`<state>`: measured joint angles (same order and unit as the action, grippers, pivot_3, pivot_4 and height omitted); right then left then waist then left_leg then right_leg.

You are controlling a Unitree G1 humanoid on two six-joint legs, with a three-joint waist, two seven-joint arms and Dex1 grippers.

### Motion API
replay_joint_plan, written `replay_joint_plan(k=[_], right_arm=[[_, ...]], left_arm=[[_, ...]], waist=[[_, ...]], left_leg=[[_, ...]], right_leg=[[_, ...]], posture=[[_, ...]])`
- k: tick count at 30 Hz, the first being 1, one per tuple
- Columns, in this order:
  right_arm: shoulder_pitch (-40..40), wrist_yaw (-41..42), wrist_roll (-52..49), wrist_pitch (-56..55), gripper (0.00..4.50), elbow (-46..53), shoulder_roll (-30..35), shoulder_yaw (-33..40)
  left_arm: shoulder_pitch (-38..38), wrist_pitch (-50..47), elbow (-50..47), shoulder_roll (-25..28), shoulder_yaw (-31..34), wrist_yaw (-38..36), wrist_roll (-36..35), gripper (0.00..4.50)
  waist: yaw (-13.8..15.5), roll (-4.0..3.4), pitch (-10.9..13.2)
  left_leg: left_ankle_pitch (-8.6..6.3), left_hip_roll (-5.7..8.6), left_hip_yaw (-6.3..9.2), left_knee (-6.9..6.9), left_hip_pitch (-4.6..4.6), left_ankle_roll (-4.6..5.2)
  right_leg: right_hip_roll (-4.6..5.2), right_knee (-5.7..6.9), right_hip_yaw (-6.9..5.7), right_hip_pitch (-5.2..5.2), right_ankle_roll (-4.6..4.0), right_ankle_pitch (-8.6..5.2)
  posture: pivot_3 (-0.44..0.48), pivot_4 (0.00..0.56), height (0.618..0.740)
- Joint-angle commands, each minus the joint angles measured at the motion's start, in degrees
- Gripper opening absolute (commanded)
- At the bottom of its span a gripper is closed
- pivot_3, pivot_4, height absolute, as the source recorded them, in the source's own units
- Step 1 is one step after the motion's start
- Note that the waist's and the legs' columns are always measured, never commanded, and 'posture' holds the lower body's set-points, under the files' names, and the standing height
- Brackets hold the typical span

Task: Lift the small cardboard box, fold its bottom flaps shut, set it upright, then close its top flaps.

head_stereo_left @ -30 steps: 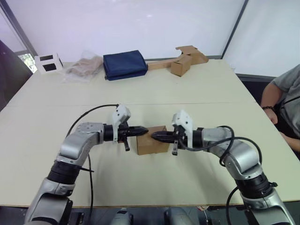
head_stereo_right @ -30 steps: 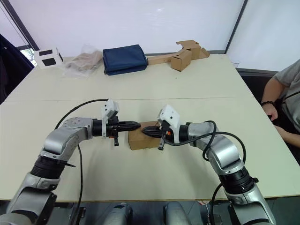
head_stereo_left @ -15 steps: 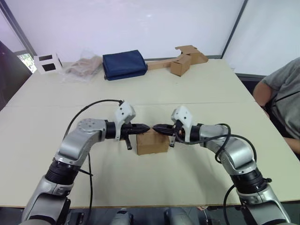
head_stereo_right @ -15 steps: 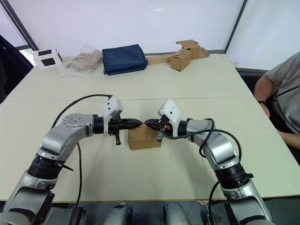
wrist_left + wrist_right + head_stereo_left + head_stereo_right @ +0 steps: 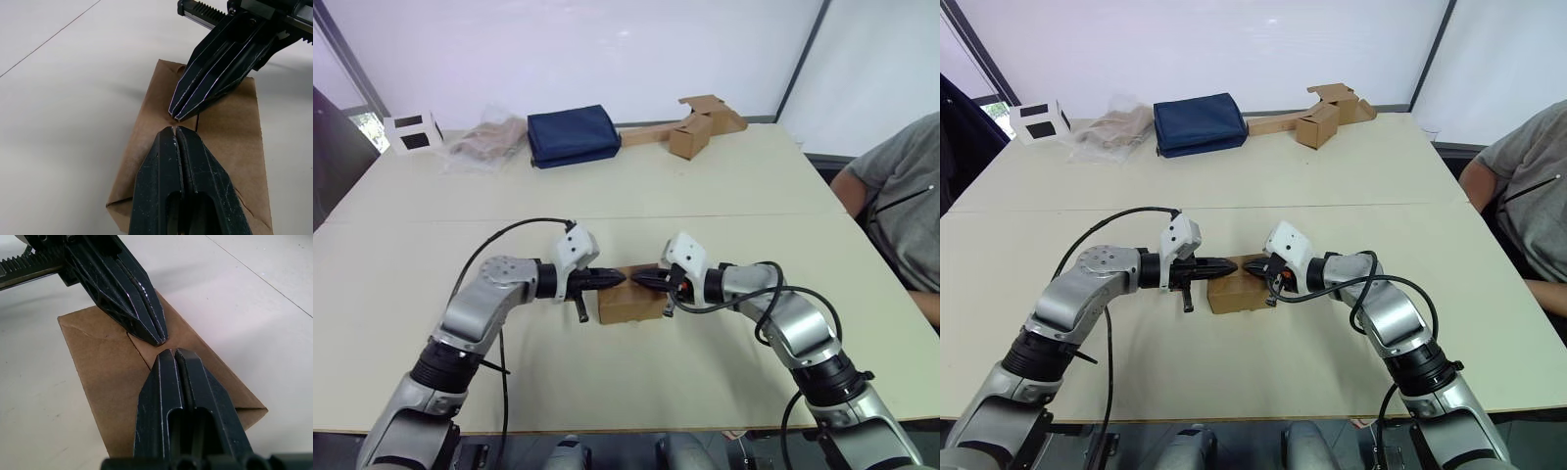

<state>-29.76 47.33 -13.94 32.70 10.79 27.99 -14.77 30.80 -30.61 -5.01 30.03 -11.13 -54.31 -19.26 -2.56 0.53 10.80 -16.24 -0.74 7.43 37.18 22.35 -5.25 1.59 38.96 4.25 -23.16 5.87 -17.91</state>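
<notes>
left eye view: the small cardboard box (image 5: pixel 629 305) sits at frame centre on the table (image 5: pixel 724 186), the left gripper (image 5: pixel 620 279) and right gripper (image 5: pixel 636 280) tip to tip over it. it looks light, stiff but dentable; best held by opposite walls.

left wrist view: both grippers' fingers are pressed together, pinching nothing, over the top flaps (image 5: pixel 230 132), whose seam the eye views don't reveal.

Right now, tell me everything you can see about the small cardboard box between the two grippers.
The small cardboard box is plain brown corrugated card, unprinted, standing on the pale table back from its front edge. Its top flaps are folded down flat and meet at a seam. The left gripper and right gripper, both shut, point tip to tip at that seam from opposite sides.
</notes>
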Motion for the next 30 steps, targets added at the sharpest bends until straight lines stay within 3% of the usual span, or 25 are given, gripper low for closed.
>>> replay_joint_plan(k=[1,3,7,10,14,20,30], right_arm=[[-0.6,-0.6,-3.6,-0.2,0.0,0.6,-2.0,4.5],[-1.0,-1.3,-5.6,0.0,0.0,0.7,-3.1,7.0],[0.5,-2.7,-16.5,5.9,0.0,5.0,-3.7,18.0],[4.3,-1.9,-20.2,9.3,0.0,7.4,0.6,23.7],[10.5,-1.9,-25.0,14.4,0.0,10.2,5.5,29.1],[23.2,-0.5,-20.6,13.3,0.0,12.5,14.1,29.0],[27.3,0.7,-19.5,11.0,0.0,11.7,16.8,27.3]], left_arm=[[-1.2,6.8,-1.4,-2.8,7.2,4.2,-1.5,0.04],[-1.2,7.7,-1.2,-2.9,9.4,5.1,-1.9,0.04],[-0.7,-5.6,0.0,3.2,15.8,2.9,-9.3,0.04],[-9.8,-5.2,-2.6,9.6,20.0,1.9,-8.2,0.04],[-19.1,-9.9,-8.0,12.9,25.1,1.5,-12.8,0.04],[-31.5,-10.4,-13.2,15.6,27.8,-0.5,-14.5,0.04],[-35.7,-12.9,-15.8,13.7,27.8,1.4,-18.2,0.04]], waist=[[0.0,0.0,0.0],[0.0,0.01,0.0],[-0.1,-0.01,0.0],[-0.3,-0.04,0.0],[0.1,-0.02,0.0],[0.5,-0.03,0.0],[0.1,-0.04,0.0]], left_leg=[[0.0,0.0,0.0,0.01,0.0,0.0],[0.0,-0.01,0.01,0.0,0.0,0.0],[0.0,-0.02,0.02,0.0,0.02,0.0],[-0.02,-0.01,0.0,-0.07,0.01,0.03],[-0.04,-0.02,-0.05,-0.13,0.02,0.07],[-0.04,-0.02,-0.03,-0.07,-0.06,0.06],[-0.07,-0.08,-0.07,-0.16,-0.3,0.11]], right_leg=[[0.0,0.0,0.0,0.0,0.0,0.0],[0.0,0.0,0.0,-0.02,0.0,0.0],[-0.02,0.02,0.0,-0.03,-0.01,0.0],[0.0,-0.04,0.02,-0.03,0.0,0.0],[0.04,-0.18,0.03,-0.01,0.0,0.0],[0.04,-0.25,-0.02,0.19,0.0,0.0],[-0.01,-0.42,-0.01,0.44,0.0,0.0]], posture=[[0.0,0.15,0.74],[0.0,0.15,0.74],[0.0,0.15,0.74],[0.0,0.15,0.74],[0.0,0.15,0.74],[0.0,0.15,0.74],[0.0,0.15,0.74]])
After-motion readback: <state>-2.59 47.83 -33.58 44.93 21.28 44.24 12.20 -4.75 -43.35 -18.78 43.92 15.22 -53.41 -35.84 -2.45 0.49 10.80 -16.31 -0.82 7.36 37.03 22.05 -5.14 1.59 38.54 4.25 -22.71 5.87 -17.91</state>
